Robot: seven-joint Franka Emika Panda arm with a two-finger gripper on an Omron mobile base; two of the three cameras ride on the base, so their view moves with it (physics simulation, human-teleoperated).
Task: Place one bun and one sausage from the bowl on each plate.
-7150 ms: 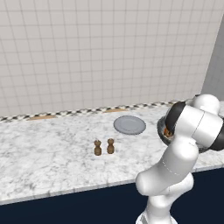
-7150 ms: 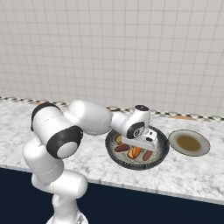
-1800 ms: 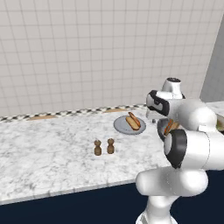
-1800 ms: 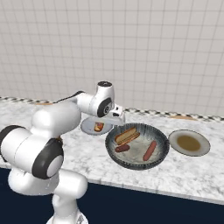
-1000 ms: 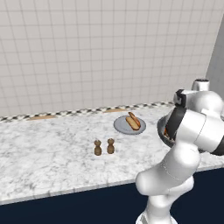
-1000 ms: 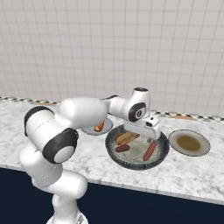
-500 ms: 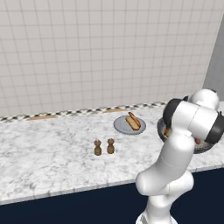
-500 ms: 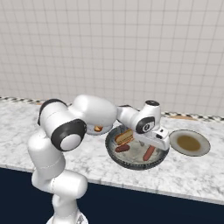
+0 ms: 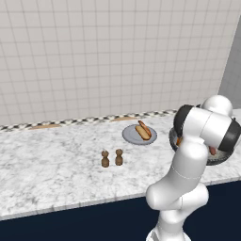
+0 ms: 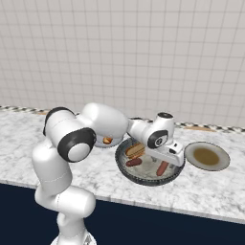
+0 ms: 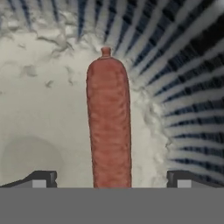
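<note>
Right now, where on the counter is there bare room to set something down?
Bare marble stretches left of the two small brown shakers. Crowded: the flat grey plate with a bun, the dark ribbed bowl under the gripper, the grey plate with a brown centre.

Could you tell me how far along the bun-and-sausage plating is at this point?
Done: the left plate already carries a bun. In hand: the open gripper straddles a sausage in the bowl, not yet gripped. Left: a sausage must go to each plate, and the bowl's bun to the right plate, which holds no food yet.
</note>
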